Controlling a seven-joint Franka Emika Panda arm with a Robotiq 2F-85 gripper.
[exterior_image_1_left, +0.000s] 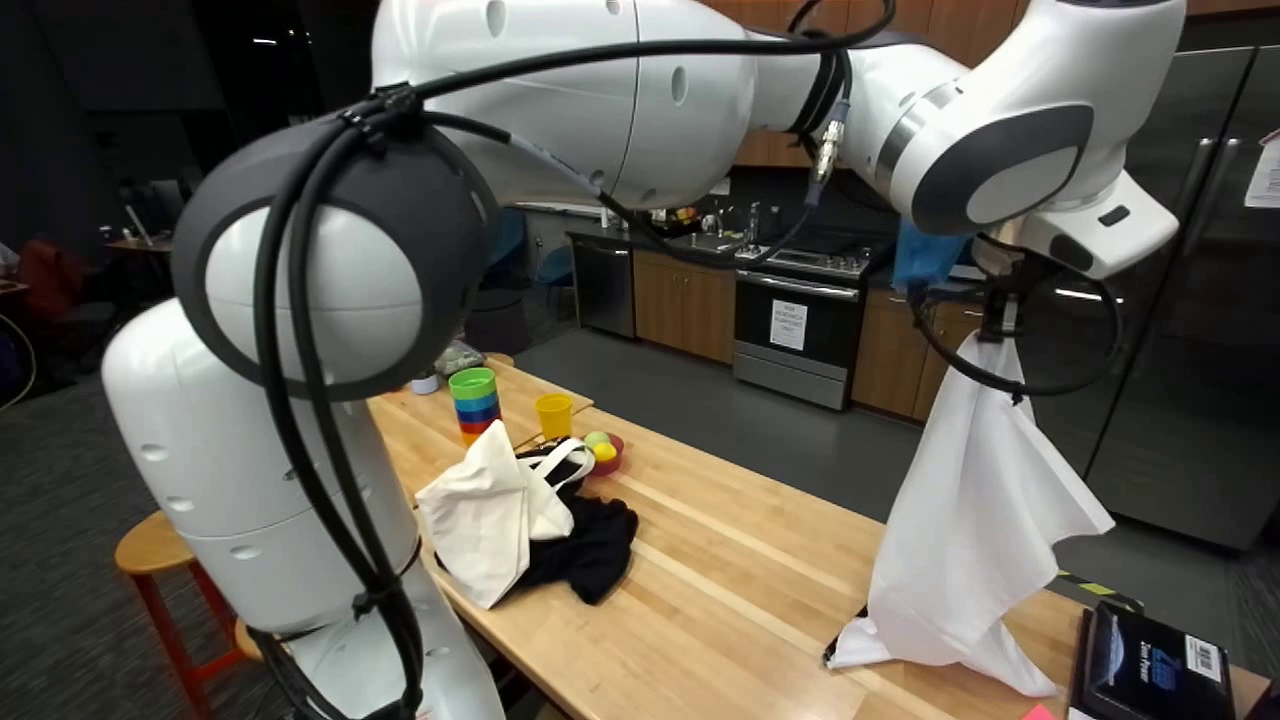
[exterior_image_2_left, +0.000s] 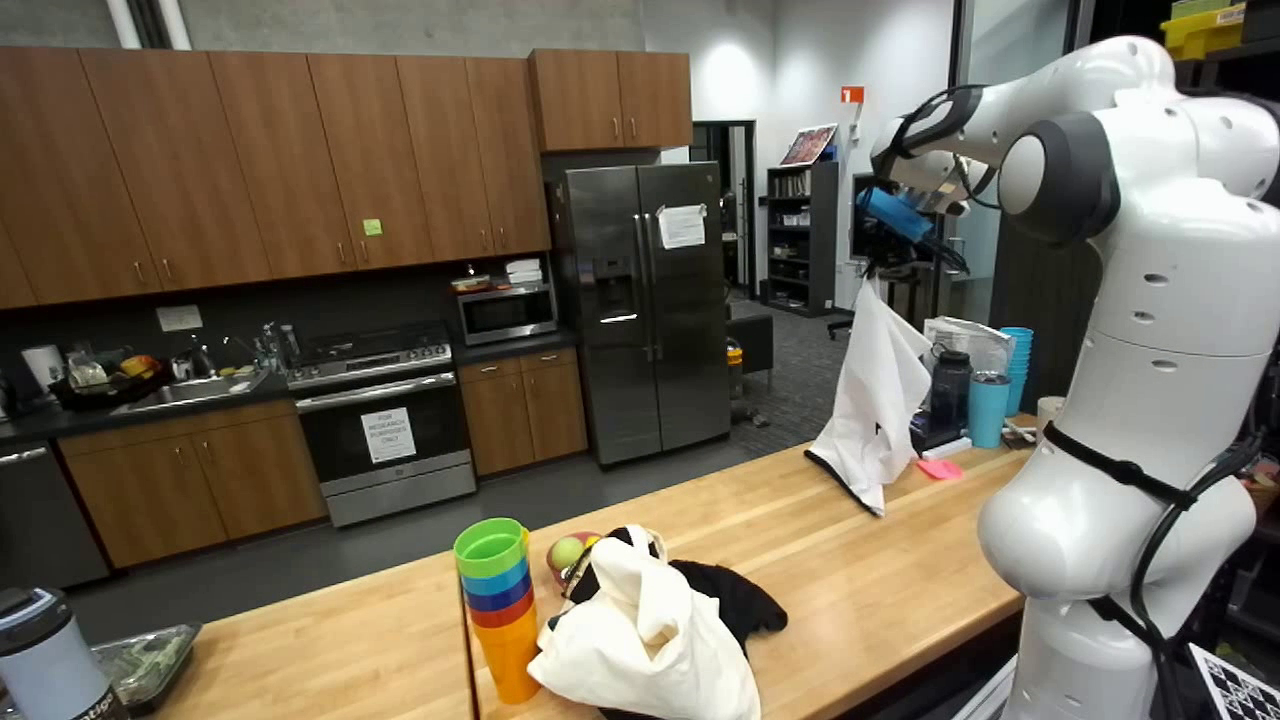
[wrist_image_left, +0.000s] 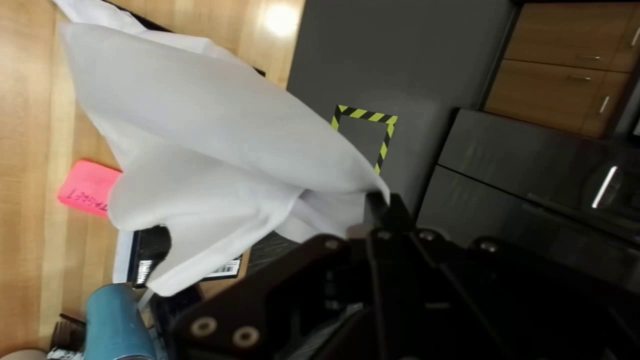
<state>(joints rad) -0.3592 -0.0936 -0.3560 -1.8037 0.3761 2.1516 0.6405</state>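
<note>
1. Over the worktop (exterior_image_1_left: 730, 570), near a pink note (wrist_image_left: 90, 182), a white cloth (exterior_image_1_left: 970, 500) is held up by the jaws, which are closed on its gathered top; the fabric is hung in loose folds down to a dark-edged lower end.
2. Gripping and raising of the top can be judged done. In both exterior views the lower end appears to be rested on the worktop, so the cloth is judged only partly lifted clear; its release is not yet made.
3. In the wrist view, part of the pink note and of a dark box (exterior_image_1_left: 1155, 665) is hidden behind the cloth.
4. Coloured cups (exterior_image_2_left: 490, 600) are nested in one stack; nothing can be made out in the green one on top. A yellow cup (exterior_image_1_left: 554, 415) is stood nearby, its contents hidden.
5. In a red bowl (exterior_image_1_left: 614, 464), a green round item (exterior_image_1_left: 596, 439) and a yellow round item (exterior_image_1_left: 605, 453) are held.
6. A cream tote bag (exterior_image_2_left: 650, 640) is slumped partly over a black cloth (exterior_image_2_left: 735, 600); whether anything is kept inside cannot be told.
7. Beyond the white cloth in an exterior view, a lidded dark bottle (exterior_image_2_left: 950, 395), a blue tumbler (exterior_image_2_left: 988, 410) and stacked blue cups (exterior_image_2_left: 1016, 365) are grouped; what they contain cannot be seen.
8. Through a clear tray (exterior_image_2_left: 172, 660), green contents are glimpsed.
</note>
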